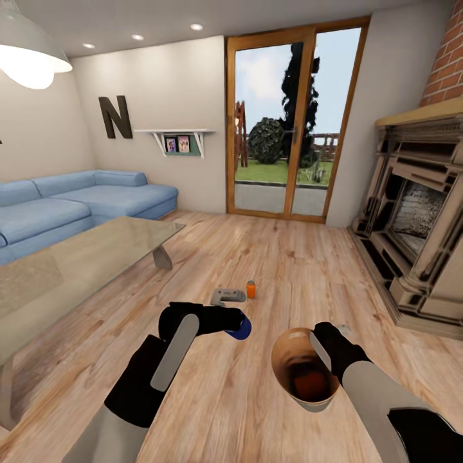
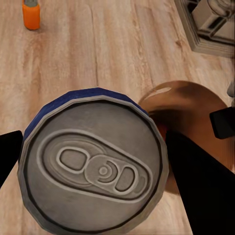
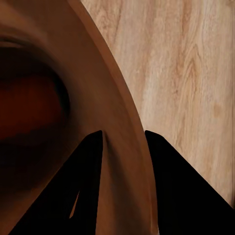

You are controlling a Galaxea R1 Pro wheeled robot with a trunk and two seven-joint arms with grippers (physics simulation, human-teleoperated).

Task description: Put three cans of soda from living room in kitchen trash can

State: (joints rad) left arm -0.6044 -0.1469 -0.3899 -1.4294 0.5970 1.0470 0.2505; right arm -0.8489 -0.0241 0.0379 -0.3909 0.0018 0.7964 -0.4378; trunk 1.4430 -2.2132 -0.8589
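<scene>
Living room, plank floor: blue can [image 2: 93,166] clenched in left gripper [image 1: 239,326], held just beside the trash can [image 1: 302,372] at its 9 o'clock. Right gripper [image 3: 125,147] pinched on the trash can's rim. Orange can [image 1: 251,289] standing on the floor at 12 o'clock, well apart. Likely risks: early release dropping the can outside the rim; thin rim grip slipping, bucket tilting.

We see a bright, evenly lit room, a glowing pendant lamp [image 1: 29,54] blown out white, ceiling spotlights [image 1: 196,27], daylight through the glass doors [image 1: 292,122], soft faint floor shadows, dark bucket interior [image 3: 29,117], wide-angle stretching at edges.
</scene>
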